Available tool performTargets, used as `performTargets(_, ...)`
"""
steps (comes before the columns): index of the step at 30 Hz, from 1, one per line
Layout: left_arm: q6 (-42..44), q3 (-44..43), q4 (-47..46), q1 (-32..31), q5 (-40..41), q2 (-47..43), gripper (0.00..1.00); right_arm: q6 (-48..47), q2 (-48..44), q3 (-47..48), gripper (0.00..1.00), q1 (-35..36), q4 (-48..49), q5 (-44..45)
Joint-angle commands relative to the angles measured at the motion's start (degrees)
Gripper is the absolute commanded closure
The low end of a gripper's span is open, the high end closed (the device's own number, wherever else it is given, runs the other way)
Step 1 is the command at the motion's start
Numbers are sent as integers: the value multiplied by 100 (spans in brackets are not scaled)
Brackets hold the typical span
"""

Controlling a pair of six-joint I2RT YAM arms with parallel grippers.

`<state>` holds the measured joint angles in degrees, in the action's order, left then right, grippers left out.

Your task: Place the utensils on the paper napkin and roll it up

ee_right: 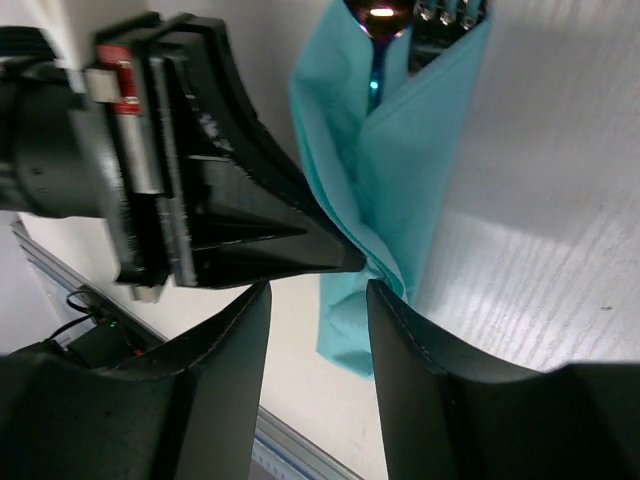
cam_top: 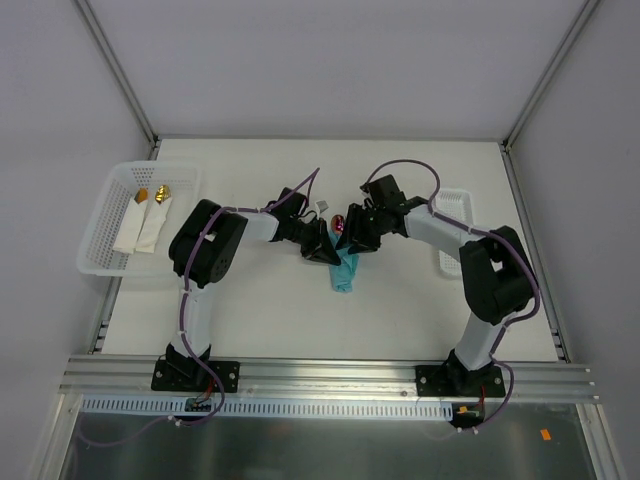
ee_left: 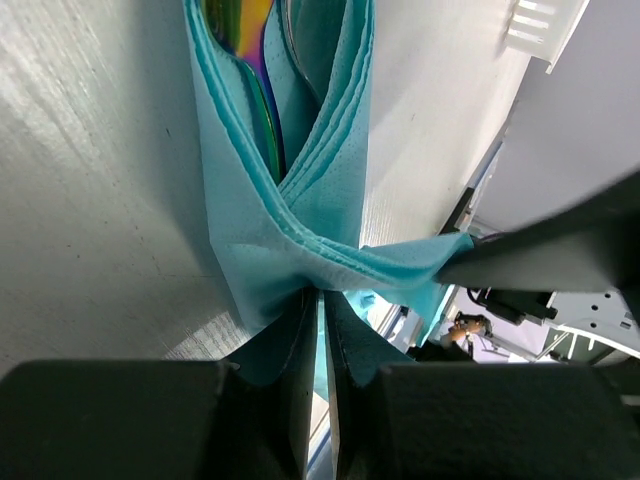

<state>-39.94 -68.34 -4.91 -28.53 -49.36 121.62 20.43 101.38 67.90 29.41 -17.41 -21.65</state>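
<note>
The paper napkin (cam_top: 345,272), thin, teal and lightly embossed, lies folded into a narrow strip at the middle of the top view. The utensils (ee_right: 380,14) are tucked inside it, and their shiny purplish heads stick out at the upper end. The left gripper (ee_left: 322,312) pinches a fold, fingers together on the paper. The right gripper (ee_right: 315,295) faces it, fingers apart. At the left, a white slatted basket (cam_top: 100,245) holds two white rolled napkins (cam_top: 152,228) with gold tips
</note>
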Motion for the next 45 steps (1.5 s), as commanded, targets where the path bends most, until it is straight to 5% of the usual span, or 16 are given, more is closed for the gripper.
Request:
performTargets(1, 285, -31, 315, -56, 428, 134, 92, -328, 92, 110, 53, 3, -236, 55)
performTargets(9, 347, -48, 315, -56, 357, 20, 92, -540, 92, -286, 64, -128, -325, 372)
performTargets(18, 417, -31, 359, -47, 305, -33, 92, -636, 338, -400, 66, -304, -325, 513)
performTargets(36, 479, 22, 385, -47, 261, -7, 92, -1049, 268, 39, 39, -550, -193, -278)
performTargets(45, 470, -13, 385, -56, 243, 11, 92, -1225, 461, 188, 37, -612, -219, -542)
